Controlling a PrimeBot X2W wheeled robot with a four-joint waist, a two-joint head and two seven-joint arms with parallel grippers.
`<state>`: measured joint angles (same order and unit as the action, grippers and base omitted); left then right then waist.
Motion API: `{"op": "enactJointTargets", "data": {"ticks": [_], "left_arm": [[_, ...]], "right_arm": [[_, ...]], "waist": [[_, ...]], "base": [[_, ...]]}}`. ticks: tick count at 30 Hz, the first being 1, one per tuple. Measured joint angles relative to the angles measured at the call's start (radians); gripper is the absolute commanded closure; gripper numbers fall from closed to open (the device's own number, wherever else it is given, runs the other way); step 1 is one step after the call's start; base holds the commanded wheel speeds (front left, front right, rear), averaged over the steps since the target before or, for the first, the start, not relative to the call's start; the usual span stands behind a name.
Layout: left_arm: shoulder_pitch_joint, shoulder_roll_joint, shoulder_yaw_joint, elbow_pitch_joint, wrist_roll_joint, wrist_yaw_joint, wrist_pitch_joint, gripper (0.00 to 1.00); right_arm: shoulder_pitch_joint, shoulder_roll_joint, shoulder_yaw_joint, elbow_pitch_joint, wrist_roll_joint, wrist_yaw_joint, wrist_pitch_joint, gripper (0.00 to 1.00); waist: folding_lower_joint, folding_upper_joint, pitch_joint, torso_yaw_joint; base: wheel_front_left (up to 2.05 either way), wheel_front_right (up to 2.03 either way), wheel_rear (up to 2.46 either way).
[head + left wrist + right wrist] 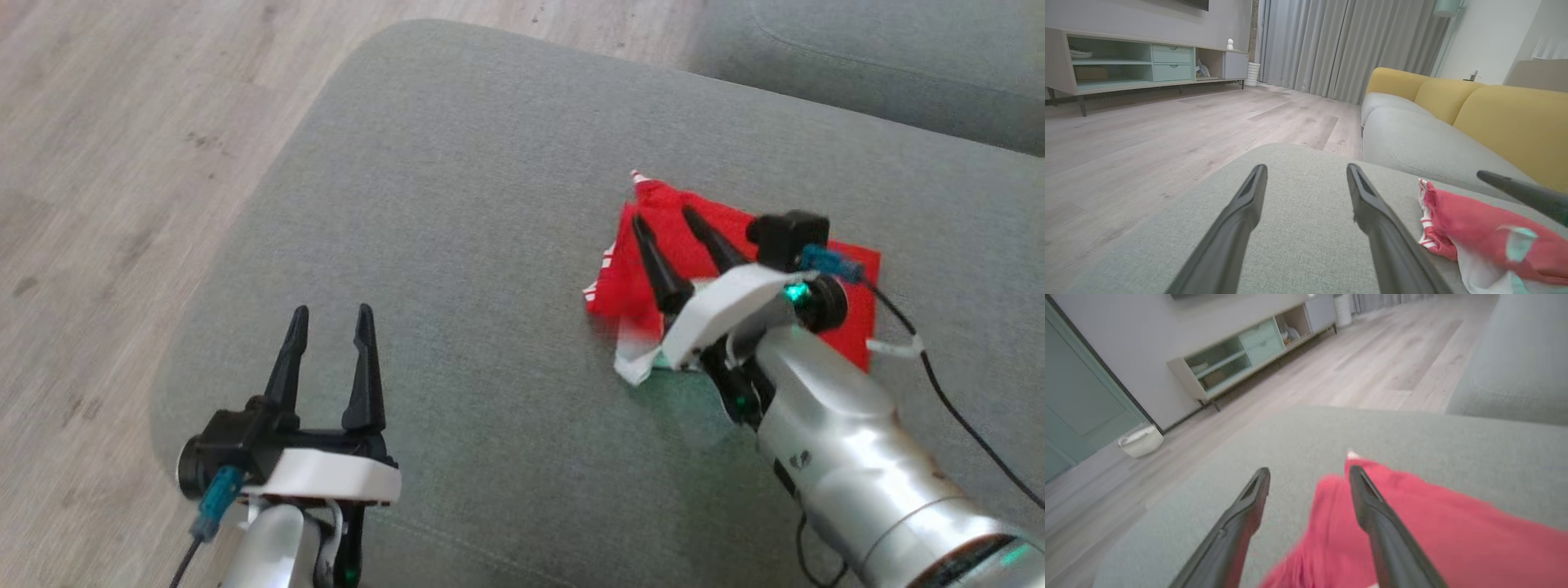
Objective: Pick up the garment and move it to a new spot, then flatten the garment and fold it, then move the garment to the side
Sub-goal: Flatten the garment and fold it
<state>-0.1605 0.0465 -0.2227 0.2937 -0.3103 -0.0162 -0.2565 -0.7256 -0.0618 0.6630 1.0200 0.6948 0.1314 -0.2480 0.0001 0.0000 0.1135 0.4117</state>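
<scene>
Grey cushion (490, 163) bears the red garment (624, 286); left gripper (333, 310) and right gripper (663, 215) stand spread, empty.

Folded red garment (624, 282), white-trimmed, on grey cushion (490, 204)

grey ottoman (490, 163): stood on wooden floor (122, 122) | grey sofa (1412, 143): just beyond ottoman, yellow back cushions (1515, 122) | low cabinet (1147, 61): across floor from ottoman | curtains (1339, 41): hung far beyond ottoman | white basket (1141, 441): on floor, well apart from ottoman
</scene>
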Motion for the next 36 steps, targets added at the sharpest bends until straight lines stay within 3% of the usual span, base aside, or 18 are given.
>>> {"op": "enactJointTargets", "data": {"ticks": [7, 13, 17, 20, 29, 36], "left_arm": [[-0.007, -0.001, 0.021, 0.0, 0.002, -0.001, 0.0, 0.0], [-0.007, -0.001, 0.053, -0.012, 0.012, -0.001, 0.0, 0.0], [-0.005, 0.001, 0.08, -0.018, 0.028, -0.007, 0.0, 0.0], [0.002, 0.001, 0.105, -0.024, 0.038, -0.01, 0.0, 0.0], [0.05, 0.002, 0.154, -0.043, 0.101, -0.011, 0.0, 0.0], [0.065, 0.002, 0.166, -0.044, 0.109, -0.02, 0.0, 0.0]], "right_arm": [[-0.002, -0.004, -0.007, -0.16, 0.018, 0.0, -0.003, 0.0], [0.049, -0.006, -0.252, -0.26, -0.17, 0.0, -0.003, 0.0], [0.212, -0.006, -0.436, -0.386, -0.372, 0.0, -0.003, 0.0], [0.314, -0.005, -0.525, -0.472, -0.439, 0.0, -0.003, 0.0], [0.54, 0.001, -0.587, -0.677, -0.512, 0.0, -0.003, 0.0], [0.594, 0.012, -0.586, -0.714, -0.509, 0.0, -0.003, 0.0]], "waist": [[0.0, 0.0, -0.005, -0.053], [0.0, 0.0, -0.02, -0.139], [0.0, 0.0, -0.028, -0.225], [0.0, 0.0, -0.033, -0.277], [-0.0001, 0.0, -0.036, -0.398], [-0.0001, 0.0, -0.031, -0.414]], "base": [[0.0, 0.0, 0.0], [0.0, 0.0, 0.0], [0.0, 0.0, 0.0], [0.0, 0.0, 0.0], [0.0, 0.0, 0.0], [0.0, 0.0, 0.0]]}}
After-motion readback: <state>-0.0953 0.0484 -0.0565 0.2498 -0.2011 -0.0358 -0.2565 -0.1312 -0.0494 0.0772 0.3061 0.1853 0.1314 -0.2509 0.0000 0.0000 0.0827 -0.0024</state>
